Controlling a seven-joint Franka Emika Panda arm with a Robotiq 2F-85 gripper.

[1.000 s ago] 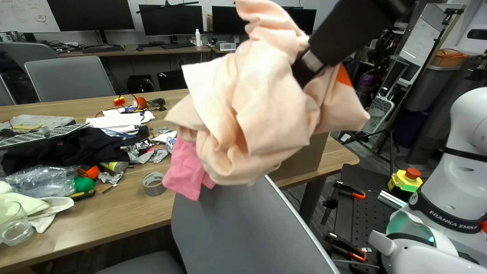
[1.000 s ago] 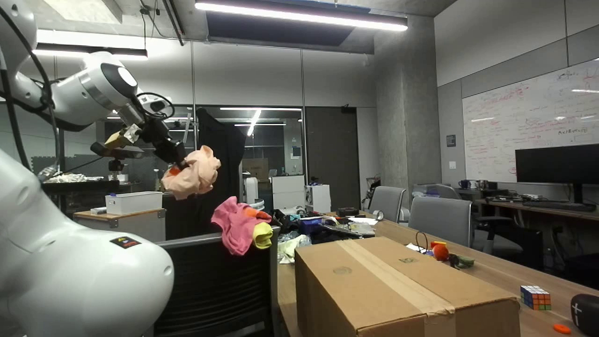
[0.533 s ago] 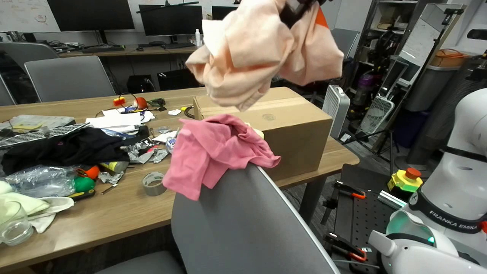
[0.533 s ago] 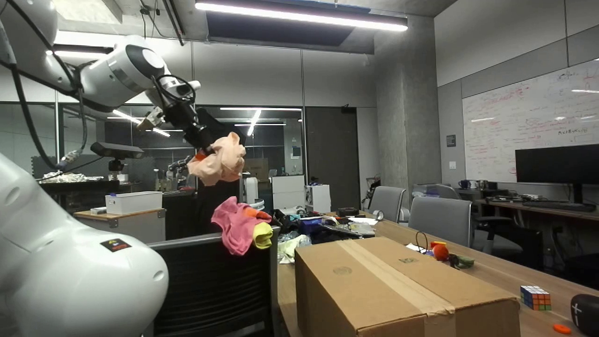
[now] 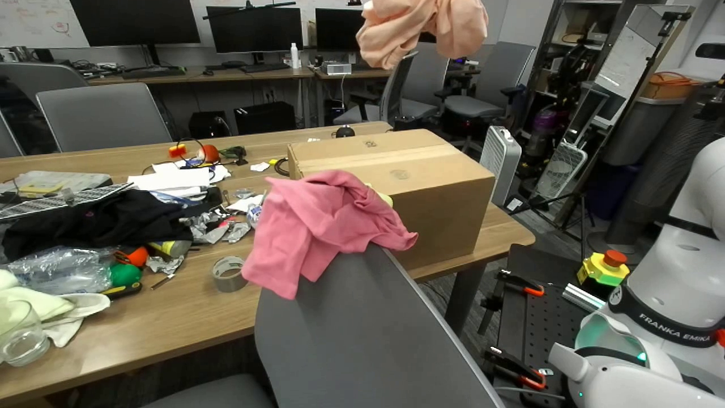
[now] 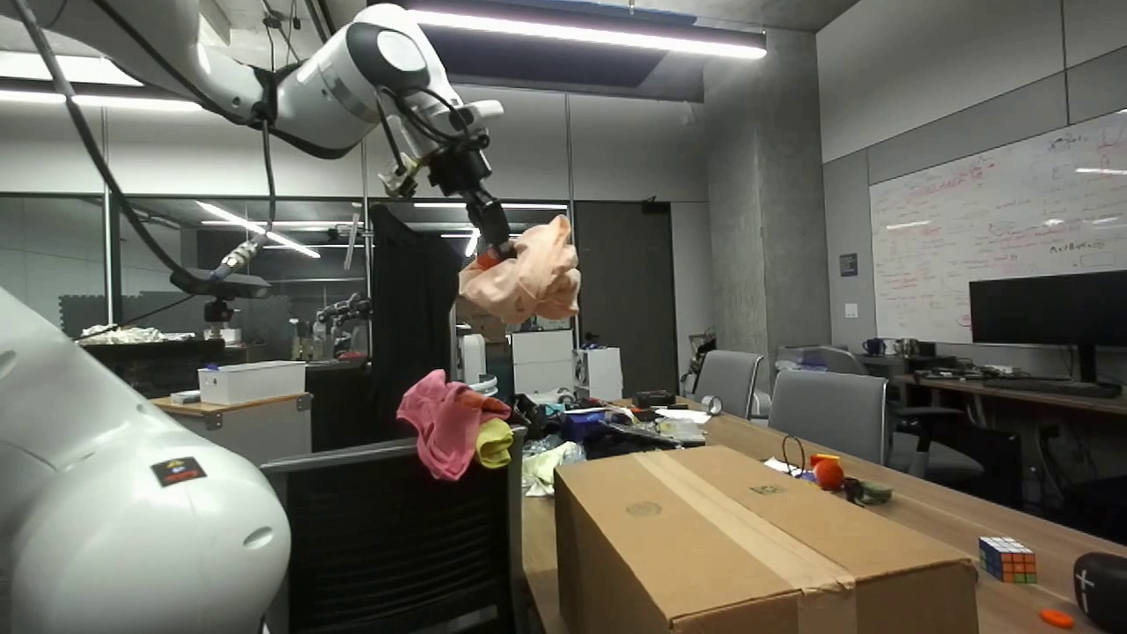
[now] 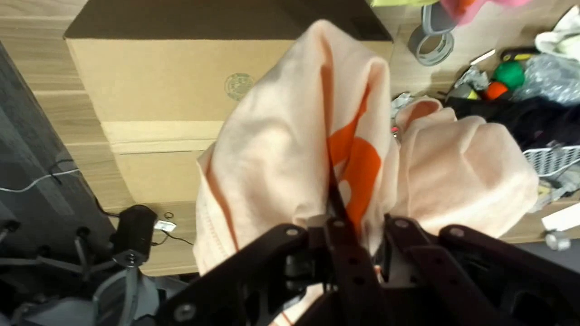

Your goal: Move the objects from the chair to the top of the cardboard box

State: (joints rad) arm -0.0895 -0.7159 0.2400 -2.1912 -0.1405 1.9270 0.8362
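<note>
Peach cloth (image 6: pixel 539 280) risen nearer box (image 6: pixel 647 541), pinched in hand (image 6: pixel 502 246).

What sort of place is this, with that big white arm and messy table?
Probably a robotics lab, or an office used as one. What suggests it: the white robot arm, the whiteboard with red handwriting, and the computer monitors in the background.

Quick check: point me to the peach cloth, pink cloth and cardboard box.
Peach cloth (image 6: pixel 533 280), in an exterior view: its bunched middle.
Pink cloth (image 5: pixel 324 220), in an exterior view: its draped middle.
Cardboard box (image 6: pixel 744 527), in an exterior view: its top face.
</note>
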